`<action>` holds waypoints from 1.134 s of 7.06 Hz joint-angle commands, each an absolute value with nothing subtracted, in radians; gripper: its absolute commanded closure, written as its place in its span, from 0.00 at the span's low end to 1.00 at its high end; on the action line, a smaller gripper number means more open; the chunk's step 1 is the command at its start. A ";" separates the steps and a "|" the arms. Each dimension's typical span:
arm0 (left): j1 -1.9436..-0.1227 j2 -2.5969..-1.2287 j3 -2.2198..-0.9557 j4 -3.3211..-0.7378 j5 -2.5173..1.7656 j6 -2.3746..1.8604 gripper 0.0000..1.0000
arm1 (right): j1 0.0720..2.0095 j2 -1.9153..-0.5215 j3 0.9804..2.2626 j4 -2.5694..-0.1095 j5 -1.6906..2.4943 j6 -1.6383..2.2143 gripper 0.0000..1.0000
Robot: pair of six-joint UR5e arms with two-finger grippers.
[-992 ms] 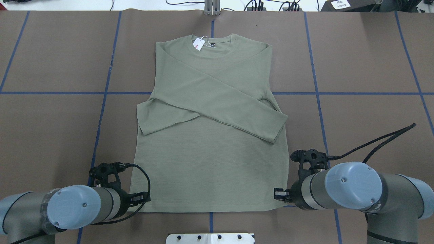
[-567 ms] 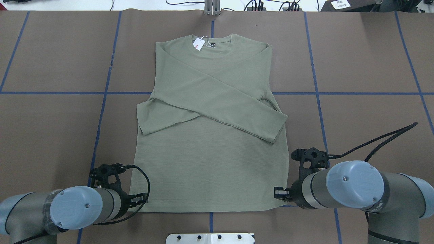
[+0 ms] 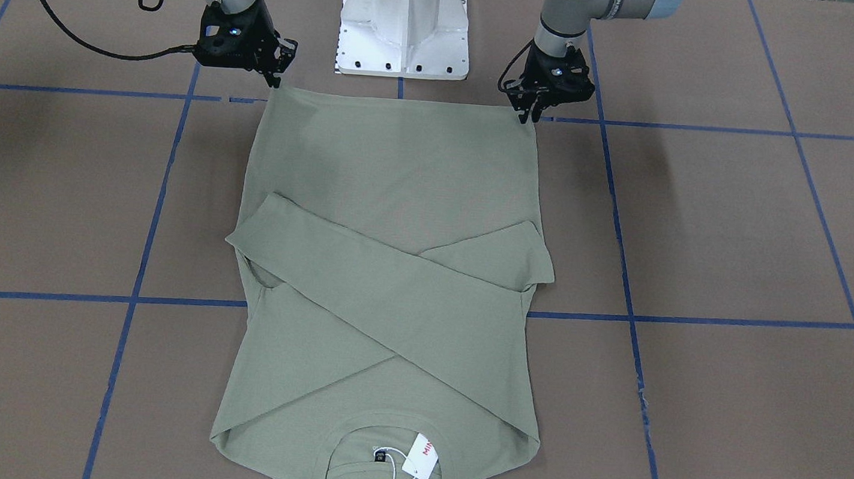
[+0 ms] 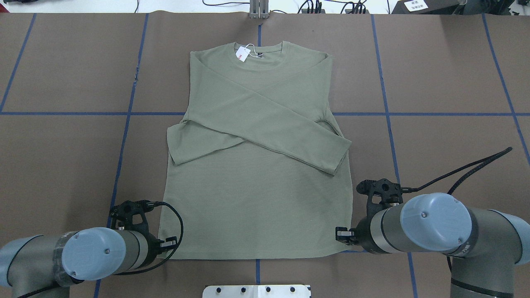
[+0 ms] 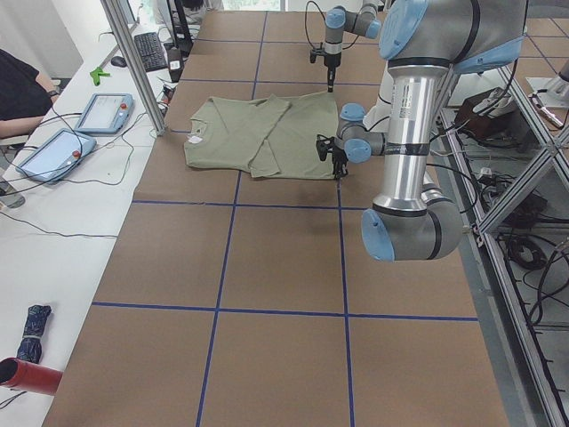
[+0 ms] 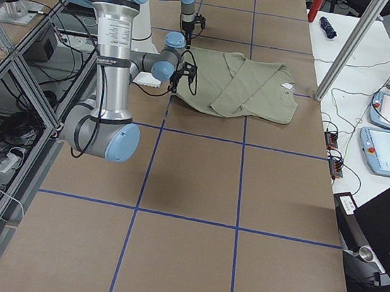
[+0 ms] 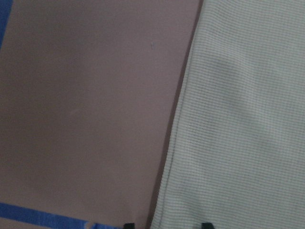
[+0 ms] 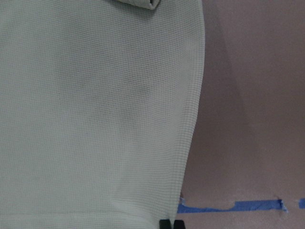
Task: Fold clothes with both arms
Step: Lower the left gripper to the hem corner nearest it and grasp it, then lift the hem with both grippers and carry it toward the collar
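- The shirt (image 4: 256, 198) lies flat mid-table (image 4: 434, 82), sleeves crossed over its chest; that part looks done.
- Right gripper (image 4: 339, 234): jaws closed at its hem corner, seemingly pinching it.
- Left gripper (image 4: 169, 241): jaws partly open and closing, straddling the other corner's edge.
- Not yet done: folding hem to collar.

Count for your log: one shirt (image 4: 256, 198) on one table (image 4: 447, 70), with two sleeves (image 4: 290, 128) crossed, one white hang tag (image 4: 242, 54) and one dark neck label (image 3: 379, 456). You have two arms, the left arm (image 4: 37, 260) and the right arm (image 4: 476, 231), and two grippers, the left gripper (image 4: 169, 241) at the shirt's 7 o'clock and the right gripper (image 4: 343, 234) at 5 o'clock. Also one white pedestal (image 3: 405, 20), two tablets (image 5: 104, 112), one keyboard (image 5: 153, 52).
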State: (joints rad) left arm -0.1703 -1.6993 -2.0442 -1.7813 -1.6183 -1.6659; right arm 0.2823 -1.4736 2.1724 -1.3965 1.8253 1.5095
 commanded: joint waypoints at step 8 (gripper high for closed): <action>-0.077 -1.706 -2.423 -1.407 -1.703 -1.667 1.00 | 0.319 -1.629 2.340 -1.401 2.117 1.503 1.00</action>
